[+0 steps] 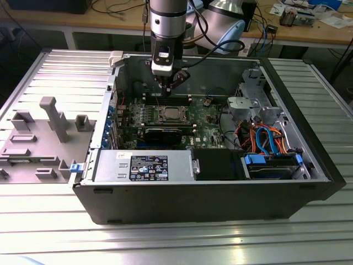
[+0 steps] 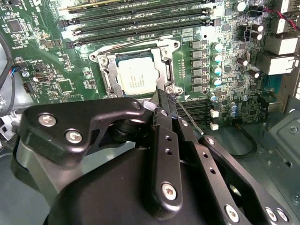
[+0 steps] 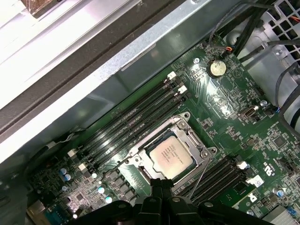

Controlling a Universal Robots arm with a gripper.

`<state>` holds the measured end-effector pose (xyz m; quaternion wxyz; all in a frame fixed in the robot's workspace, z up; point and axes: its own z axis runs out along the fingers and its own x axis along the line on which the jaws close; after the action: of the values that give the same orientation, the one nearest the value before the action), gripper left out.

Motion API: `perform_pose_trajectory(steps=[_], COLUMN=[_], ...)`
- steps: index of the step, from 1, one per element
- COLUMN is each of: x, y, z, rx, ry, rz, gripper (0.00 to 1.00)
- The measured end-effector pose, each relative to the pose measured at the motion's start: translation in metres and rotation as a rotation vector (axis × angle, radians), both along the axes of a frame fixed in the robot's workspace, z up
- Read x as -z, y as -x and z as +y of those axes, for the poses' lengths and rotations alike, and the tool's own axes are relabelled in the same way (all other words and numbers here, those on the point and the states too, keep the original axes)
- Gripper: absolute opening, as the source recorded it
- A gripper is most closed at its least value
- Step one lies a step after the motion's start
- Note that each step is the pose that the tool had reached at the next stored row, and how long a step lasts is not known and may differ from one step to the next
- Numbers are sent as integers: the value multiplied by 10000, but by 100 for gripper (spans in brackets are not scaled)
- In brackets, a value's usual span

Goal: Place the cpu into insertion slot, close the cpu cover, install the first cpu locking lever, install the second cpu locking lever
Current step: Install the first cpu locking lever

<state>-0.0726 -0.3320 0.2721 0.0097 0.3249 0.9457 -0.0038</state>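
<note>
Along the left edge of the ribbed metal worktop (image 1: 165,243) lies a grey plastic fixture (image 1: 47,130) with upright posts, just beside the open computer case (image 1: 193,201), which takes up the worktop's middle and right. Inside the case, a power supply (image 1: 143,165) sits against the near wall, and the green motherboard (image 1: 207,118) lies flat behind it. The cpu (image 1: 169,115) (image 2: 136,77) (image 3: 171,157) sits in its socket near the board's middle, with the cpu cover (image 2: 167,70) (image 3: 192,138) folded down flat around it, so the silver top shows through the window. The hand (image 1: 168,91) (image 2: 164,96) (image 3: 161,183) hangs straight above the socket, fingers drawn together, their tips just beside one socket corner. A thin wire locking lever (image 2: 190,119) (image 3: 199,180) slants out from that corner next to the fingertips; I cannot tell whether they touch. At the case's right end, blue and orange cables (image 1: 265,141) run by the drive cage (image 1: 251,96)
</note>
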Motion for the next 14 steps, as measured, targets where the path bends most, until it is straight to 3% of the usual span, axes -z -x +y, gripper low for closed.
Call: perform_pose_trajectory(steps=[9, 14], x=[0, 0], y=[1, 1], z=[0, 0], rx=[-63, -446], ry=[0, 0], rz=[0, 0], gripper=[11, 11])
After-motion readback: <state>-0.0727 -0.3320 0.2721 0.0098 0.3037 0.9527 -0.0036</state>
